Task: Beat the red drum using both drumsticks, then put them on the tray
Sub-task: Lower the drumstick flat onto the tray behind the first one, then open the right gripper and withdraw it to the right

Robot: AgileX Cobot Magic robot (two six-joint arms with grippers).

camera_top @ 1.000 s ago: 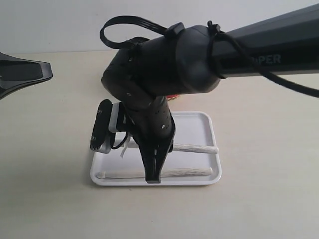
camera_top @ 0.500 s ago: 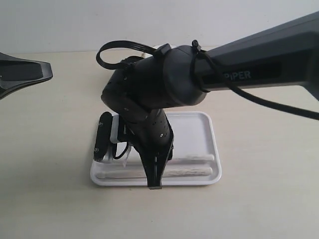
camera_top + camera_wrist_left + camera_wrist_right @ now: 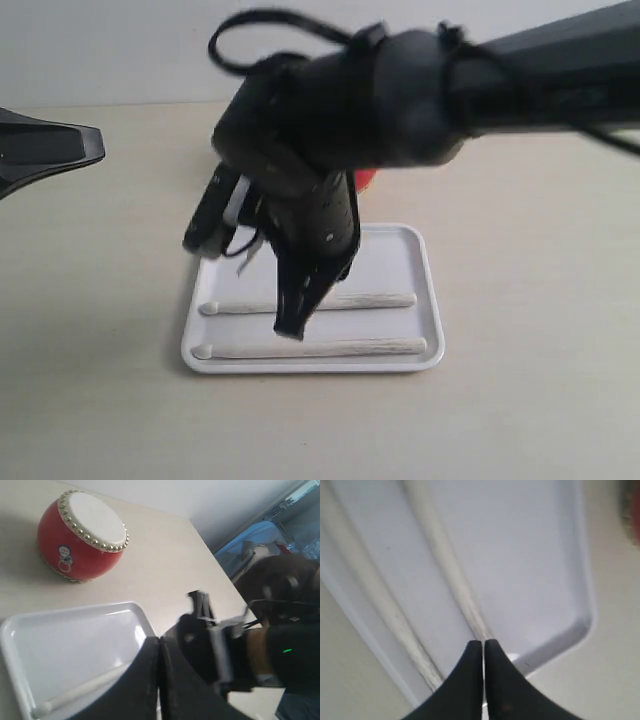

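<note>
Both pale drumsticks lie side by side in the white tray (image 3: 400, 260), the far drumstick (image 3: 370, 300) parallel to the near drumstick (image 3: 350, 348). My right gripper (image 3: 290, 328) hangs just above them, shut and holding nothing. Its wrist view shows the shut tips (image 3: 483, 644) over one drumstick (image 3: 450, 570), with the other drumstick (image 3: 380, 600) beside it. The red drum (image 3: 82, 535) stands upright beyond the tray (image 3: 60, 640); in the exterior view only a sliver of the drum (image 3: 366, 178) shows behind the right arm. My left gripper (image 3: 159, 642) is shut and empty, off to the tray's side.
The right arm's wrist (image 3: 225, 650) fills the space in front of the left gripper. Part of the left arm (image 3: 50, 150) juts in at the left edge of the exterior view. Bare beige tabletop (image 3: 520, 330) surrounds the tray.
The right gripper has risen from the tray floor, leaving the far drumstick lying free. That stick now lies a little further left. The left arm has not moved.
</note>
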